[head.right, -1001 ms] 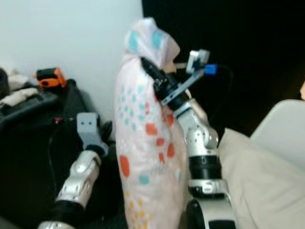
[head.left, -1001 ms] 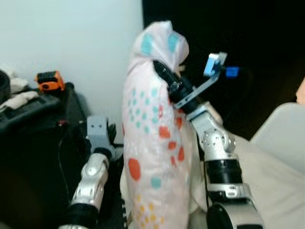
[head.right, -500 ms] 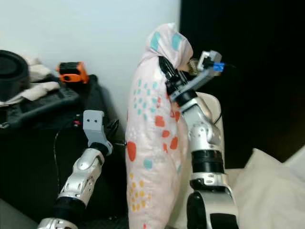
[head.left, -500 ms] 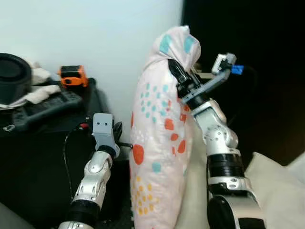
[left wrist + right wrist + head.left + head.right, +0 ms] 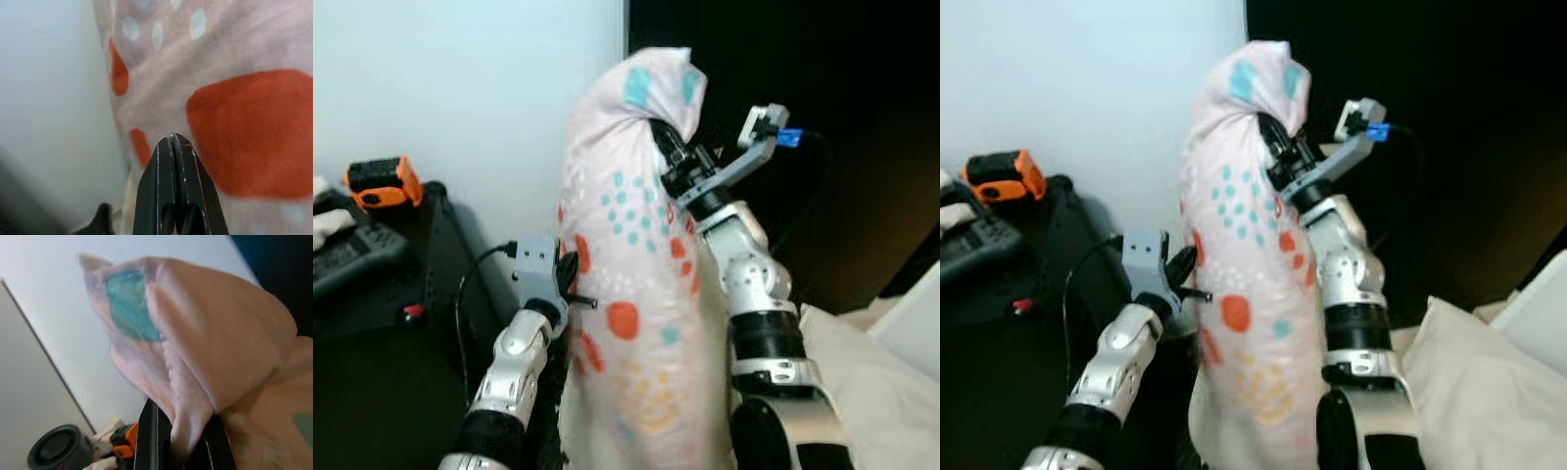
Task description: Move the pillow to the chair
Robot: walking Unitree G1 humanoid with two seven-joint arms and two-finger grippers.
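Our right gripper is clamped on the pillow near its top, with a fold of pale fabric pinched between the two black fingers, as the right wrist view shows. We hold the pillow upright in the air between our two arms, its spotted cover hanging down from that pinch. Our left gripper has its fingers pressed together, tips against the pillow's side by a large orange spot; whether any cloth is caught between them we cannot tell.

Just beyond the pillow stands a white wall, and to our left a dark cabinet carries an orange and black device. Low to our right lies pale cushioned furniture.

We judge that we are in the carrying step, pillow lifted and not yet set down. Next we need to find the chair, which we cannot yet identify, and keep the top grip firm while turning.
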